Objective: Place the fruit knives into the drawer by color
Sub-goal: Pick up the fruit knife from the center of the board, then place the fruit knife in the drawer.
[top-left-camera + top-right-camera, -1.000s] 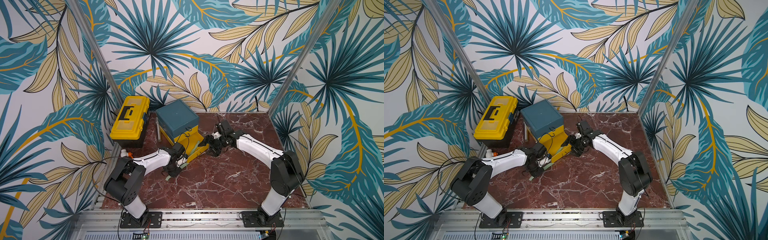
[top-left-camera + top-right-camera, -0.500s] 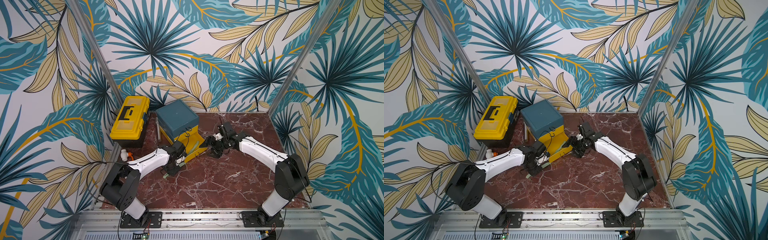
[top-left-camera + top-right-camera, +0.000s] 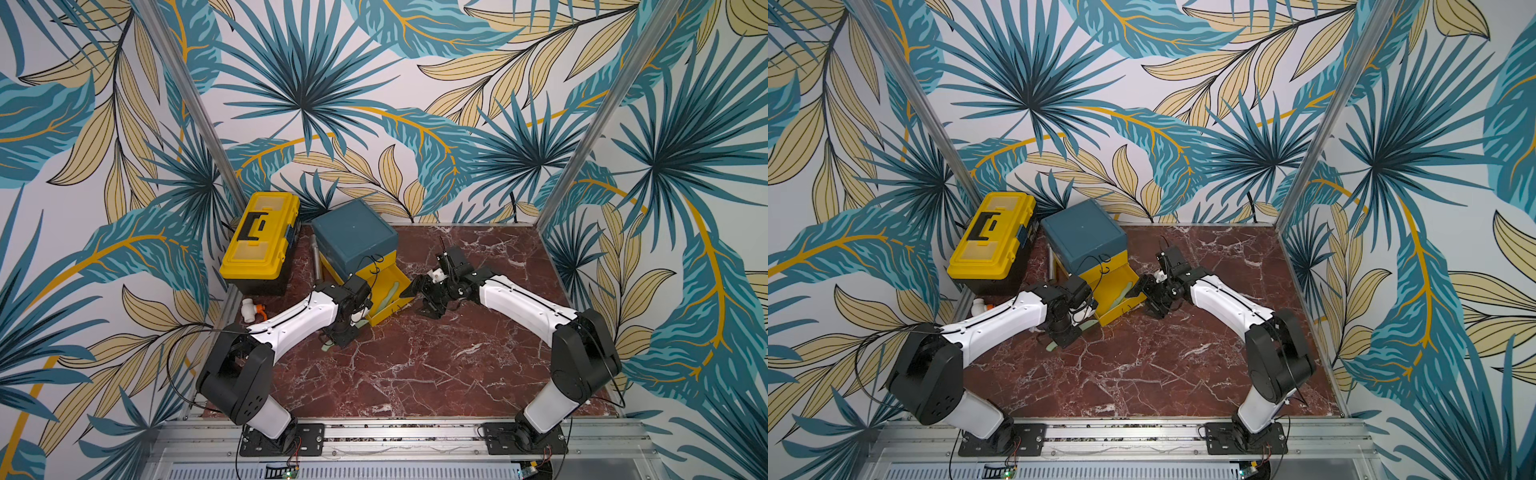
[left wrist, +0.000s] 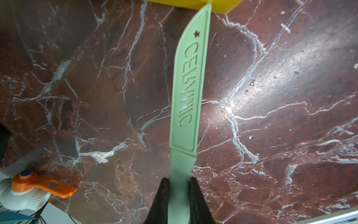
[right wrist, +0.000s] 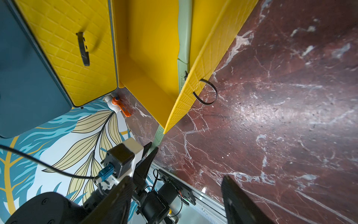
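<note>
Left gripper (image 4: 179, 180): two black fingers clamped tight on the plain narrow end of a pale green knife.
Held green knife (image 4: 187, 93): it runs straight out ahead of the left gripper, with its wider lettered part farther out. The far tip reaches the corner of a pulled-out yellow drawer; whether it touches there cannot be told.
Valve (image 4: 29, 186): white with an orange handle, off to one side of the left gripper at the edge of the marble tabletop (image 3: 415, 365).
Right gripper (image 5: 178, 178): fingers spread wide apart with nothing between them, over bare marble.
Open drawer (image 5: 147, 58): just ahead of the right gripper, with the black loop pull (image 5: 207, 93) on its front facing that gripper.
Second green knife (image 5: 185, 35): inside the open drawer, lying along the inner side of the front wall, beyond the pull.
Chest (image 3: 353, 239): dark teal, behind the open drawer.
Metal cylinder (image 3: 316, 259): grey, just beside the chest.
Toolbox (image 3: 262, 245): yellow, farthest from both grippers, past the cylinder.
</note>
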Robot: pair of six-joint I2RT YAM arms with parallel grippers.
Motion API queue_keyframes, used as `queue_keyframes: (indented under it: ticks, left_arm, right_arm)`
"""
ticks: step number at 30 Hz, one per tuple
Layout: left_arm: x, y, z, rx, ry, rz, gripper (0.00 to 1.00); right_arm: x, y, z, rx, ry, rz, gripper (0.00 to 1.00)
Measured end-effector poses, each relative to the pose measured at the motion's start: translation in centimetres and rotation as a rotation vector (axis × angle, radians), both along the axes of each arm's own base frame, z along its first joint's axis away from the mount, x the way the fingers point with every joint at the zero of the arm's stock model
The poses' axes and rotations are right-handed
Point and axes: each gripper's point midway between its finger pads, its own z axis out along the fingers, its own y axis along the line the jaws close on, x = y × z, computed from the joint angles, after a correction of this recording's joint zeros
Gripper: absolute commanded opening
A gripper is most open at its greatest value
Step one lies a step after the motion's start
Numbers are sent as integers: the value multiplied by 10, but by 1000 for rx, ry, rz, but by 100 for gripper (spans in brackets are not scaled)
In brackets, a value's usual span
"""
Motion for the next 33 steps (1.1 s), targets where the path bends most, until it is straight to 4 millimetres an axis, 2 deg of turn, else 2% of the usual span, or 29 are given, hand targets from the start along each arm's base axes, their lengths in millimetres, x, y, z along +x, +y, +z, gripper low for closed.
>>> queue_keyframes:
  ticks: [7, 13, 16, 21, 23, 26, 31, 33]
  left_arm:
    - [1, 2, 20, -8, -35, 1, 0]
    - [8, -4, 48, -28, -84, -9, 0]
    - [15, -17, 65, -53, -118, -28, 0]
    - [39, -56, 84, -98, -156, -71, 0]
    - [50, -71, 80, -100, -149, -83, 0]
    - [66, -86, 63, -87, -126, -90, 0]
    - [84, -96, 31, -48, -105, -103, 0]
    - [91, -99, 24, -44, -115, -104, 0]
  right_arm:
    - [0, 0, 0, 1, -1, -1, 74]
    - [2, 1, 1, 6, -3, -7, 74]
    - [4, 1, 2, 8, -8, -13, 74]
    - [7, 2, 2, 7, -9, -18, 74]
    - [8, 2, 1, 5, -9, -20, 74]
    - [10, 2, 2, 3, -13, -22, 74]
    - [9, 2, 2, 2, -11, -21, 74]
    - [9, 2, 2, 1, -10, -21, 74]
